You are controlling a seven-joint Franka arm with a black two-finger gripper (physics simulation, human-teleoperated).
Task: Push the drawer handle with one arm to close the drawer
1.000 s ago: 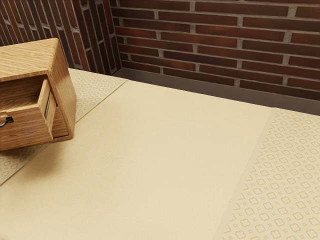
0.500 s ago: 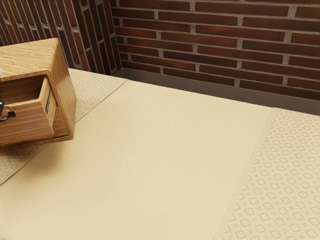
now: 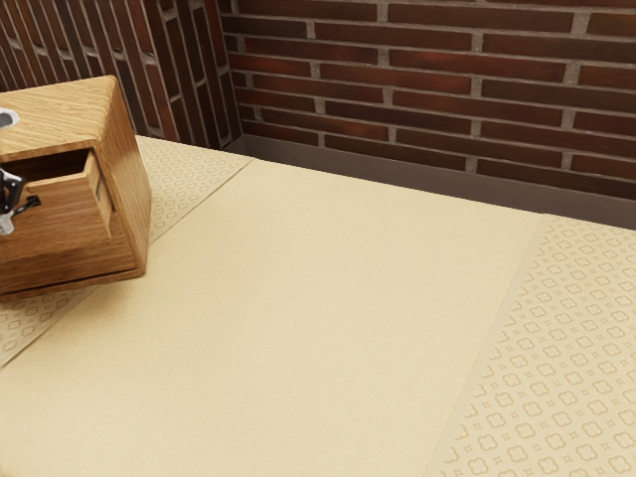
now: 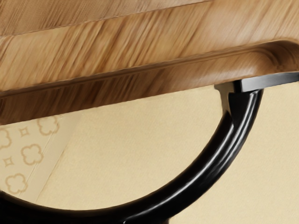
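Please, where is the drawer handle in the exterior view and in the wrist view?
Exterior view: the handle is on the drawer front, near this view's left edge.
Wrist view: the large black curve joined to the wood, before the cream surface.
Shared landmark: drawer front.

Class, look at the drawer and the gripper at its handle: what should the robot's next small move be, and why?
Probably a short, straight push toward the cabinet: the drawer juts partly out of it, and the gripper is at the black handle, on the drawer's front side.
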